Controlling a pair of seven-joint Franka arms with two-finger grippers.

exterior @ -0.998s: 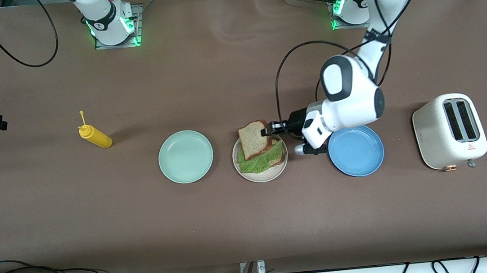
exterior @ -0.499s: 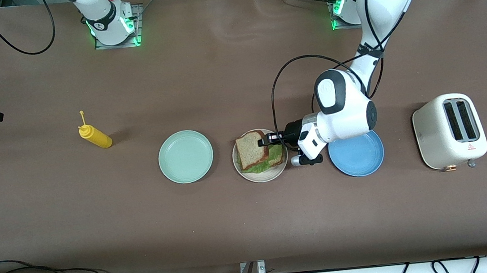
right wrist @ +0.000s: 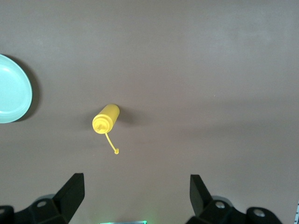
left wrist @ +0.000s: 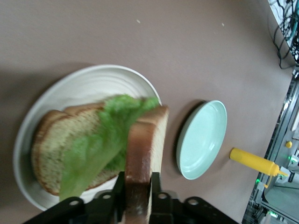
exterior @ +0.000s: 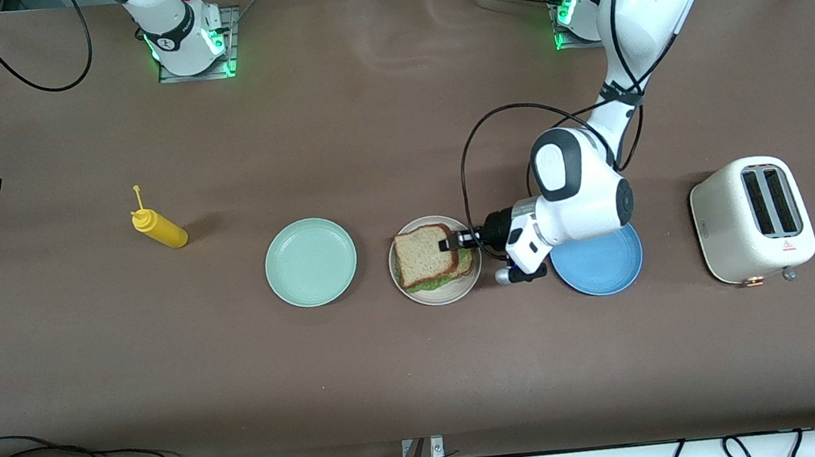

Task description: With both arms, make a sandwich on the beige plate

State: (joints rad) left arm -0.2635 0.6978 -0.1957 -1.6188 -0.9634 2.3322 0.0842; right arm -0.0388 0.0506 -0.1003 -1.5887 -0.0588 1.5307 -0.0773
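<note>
The left pincer (left wrist: 138,192) is pinching the soft, crushable top bread slice (exterior: 421,254) by its firmer crust over the beige plate (exterior: 439,295); the right pincer (right wrist: 136,189) is waiting spread.

Three plates on the table (exterior: 423,378): one beige plate (exterior: 439,295), one mint-green plate (exterior: 310,262), one blue plate (exterior: 603,268). Two bread slices: top slice (exterior: 422,255), bottom slice (left wrist: 53,140). One lettuce leaf (left wrist: 100,144). One yellow squeeze bottle (exterior: 161,229). One toaster (exterior: 753,219). Two arms: left arm (exterior: 627,16), right arm (exterior: 162,16).
</note>
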